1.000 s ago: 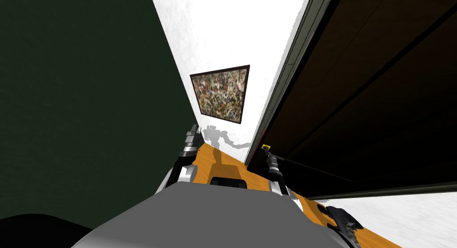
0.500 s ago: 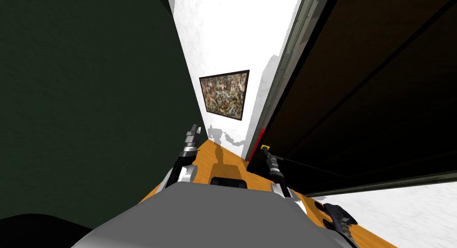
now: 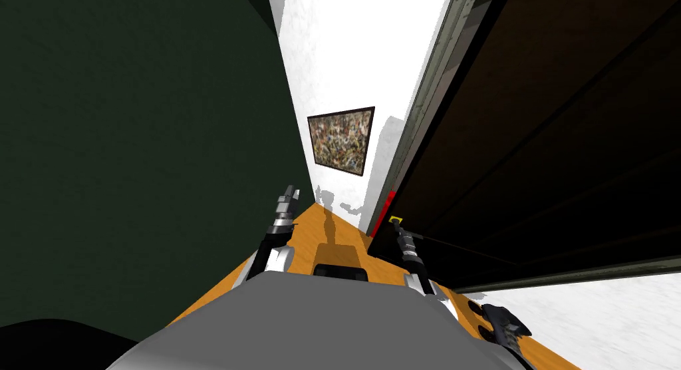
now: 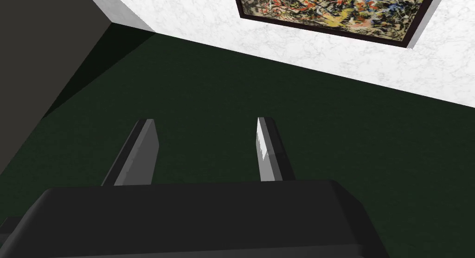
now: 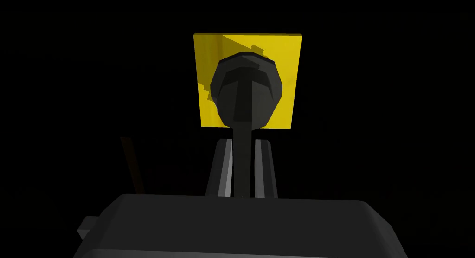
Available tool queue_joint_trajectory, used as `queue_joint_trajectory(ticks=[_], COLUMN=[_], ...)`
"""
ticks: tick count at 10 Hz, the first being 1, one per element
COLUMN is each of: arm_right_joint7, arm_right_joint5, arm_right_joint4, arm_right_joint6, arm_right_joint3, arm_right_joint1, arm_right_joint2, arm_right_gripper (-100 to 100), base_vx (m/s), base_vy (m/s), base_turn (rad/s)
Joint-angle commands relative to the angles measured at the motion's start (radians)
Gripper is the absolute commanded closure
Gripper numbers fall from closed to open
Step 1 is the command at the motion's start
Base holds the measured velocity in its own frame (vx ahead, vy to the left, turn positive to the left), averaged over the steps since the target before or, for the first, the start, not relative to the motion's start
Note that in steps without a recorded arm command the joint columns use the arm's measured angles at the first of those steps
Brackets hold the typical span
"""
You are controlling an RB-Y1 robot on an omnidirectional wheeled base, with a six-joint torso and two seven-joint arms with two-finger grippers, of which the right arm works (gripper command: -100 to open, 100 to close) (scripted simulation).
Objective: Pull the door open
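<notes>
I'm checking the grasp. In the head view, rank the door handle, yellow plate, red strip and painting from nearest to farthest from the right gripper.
1. Door handle: held by the fingers of the right gripper.
2. Yellow plate: on the door, right behind the handle.
3. Red strip: at the door's edge, beside the plate.
4. Painting: far off on the white wall.

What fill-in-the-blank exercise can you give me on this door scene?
1. The right gripper is shut on the dark ___ of the door.
2. The plate behind it is ___.
3. The left gripper's jaws stand ___.
4. The painting hangs on the ___ wall.
Missing words: handle, yellow, open, white.
</notes>
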Motion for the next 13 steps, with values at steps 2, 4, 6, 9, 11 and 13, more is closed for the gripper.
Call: queue_joint_trajectory(ticks=[2, 4, 6, 9, 11, 13], arm_right_joint7=[0.005, 0.008, 0.009, -0.007, -0.028, -0.056], arm_right_joint5=[-0.010, -0.017, -0.021, -0.012, -0.002, 0.011], arm_right_joint4=[-0.005, -0.009, -0.012, -0.015, -0.020, -0.026], arm_right_joint6=[0.003, 0.005, 0.006, -0.004, -0.018, -0.037], arm_right_joint3=[0.007, 0.010, 0.012, 0.031, 0.048, 0.073], arm_right_joint1=[0.006, 0.008, 0.009, 0.020, 0.031, 0.047], arm_right_joint2=[0.000, -0.002, -0.003, -0.012, -0.024, -0.041], arm_right_gripper=[100, 100, 100, 100, 100, 100], base_vx=[-0.249, -0.223, -0.218, -0.157, -0.243, -0.233], base_vy=[-0.103, -0.048, -0.037, -0.025, -0.063, -0.042], base_turn=[0.271, 0.190, 0.144, 0.083, 0.111, 0.101])
